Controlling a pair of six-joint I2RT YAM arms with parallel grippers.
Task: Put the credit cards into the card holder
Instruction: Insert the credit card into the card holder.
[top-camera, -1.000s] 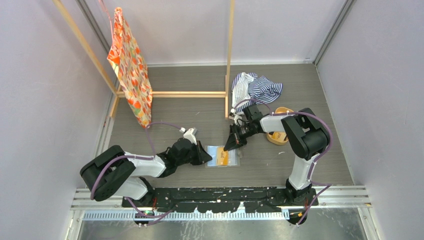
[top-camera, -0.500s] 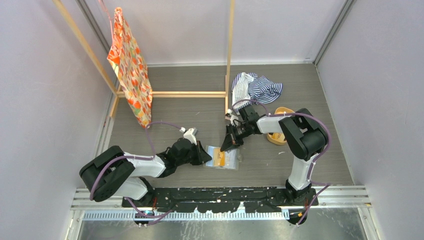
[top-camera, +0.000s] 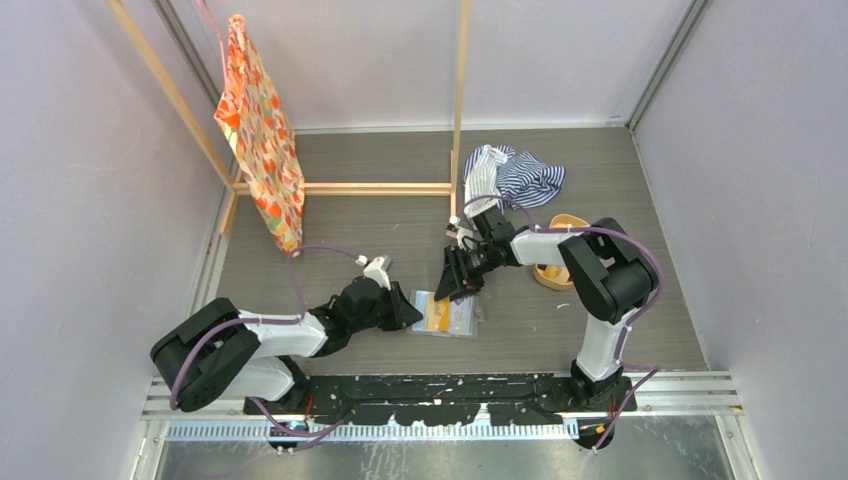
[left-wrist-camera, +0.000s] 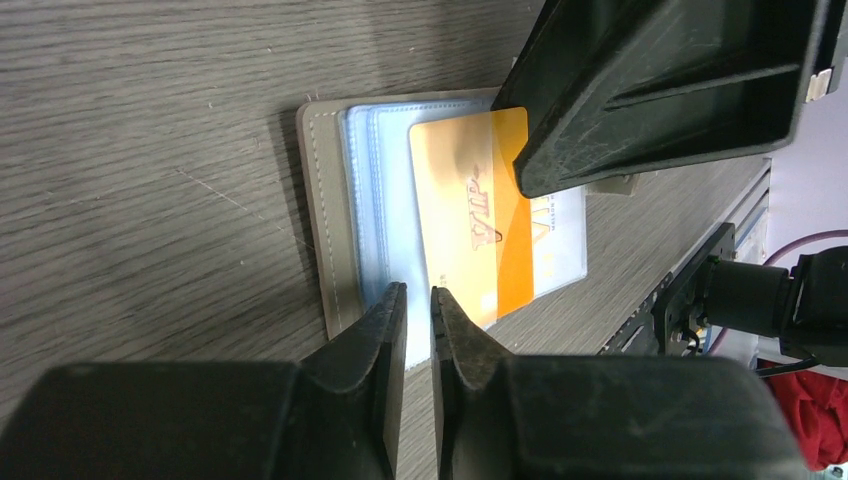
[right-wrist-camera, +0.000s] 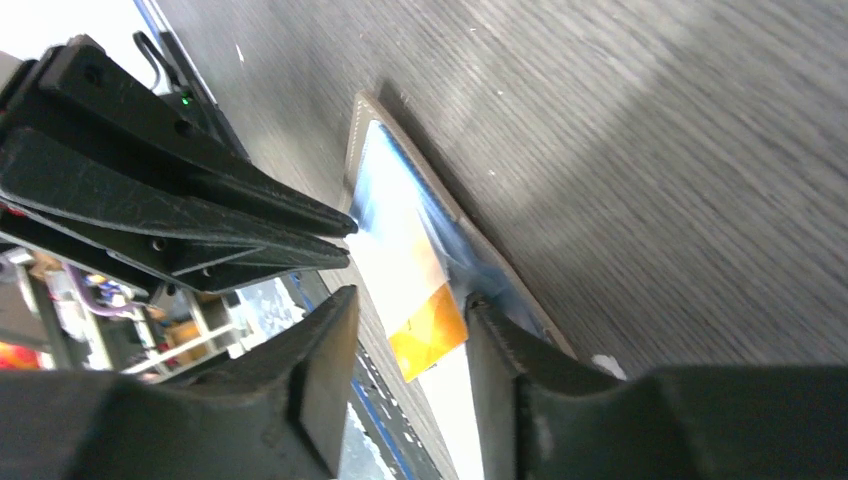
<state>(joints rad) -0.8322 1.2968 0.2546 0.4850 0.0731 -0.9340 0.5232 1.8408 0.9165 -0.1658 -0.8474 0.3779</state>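
Seen from above, the card holder (top-camera: 462, 318) is blocked at 9 o'clock by the left gripper (top-camera: 416, 318), whose tips are at its edge. At 12 o'clock the right gripper (top-camera: 452, 295) hangs just over it, jaws apart. From 3 round to 6 o'clock the table (top-camera: 520, 325) gives open passage. At 2 o'clock the tray (top-camera: 549, 277) and the right arm (top-camera: 600, 270) bar the way. A wooden post (top-camera: 461, 120) and striped cloth (top-camera: 520, 178) stand beyond 12, and a crossbar (top-camera: 370, 187) and patterned bag (top-camera: 262, 140) near 10.

Striped cloth (top-camera: 512, 175) beside wooden frame (top-camera: 380, 188), patterned orange bag (top-camera: 262, 140) on it, tan tray (top-camera: 570, 220) nearby.
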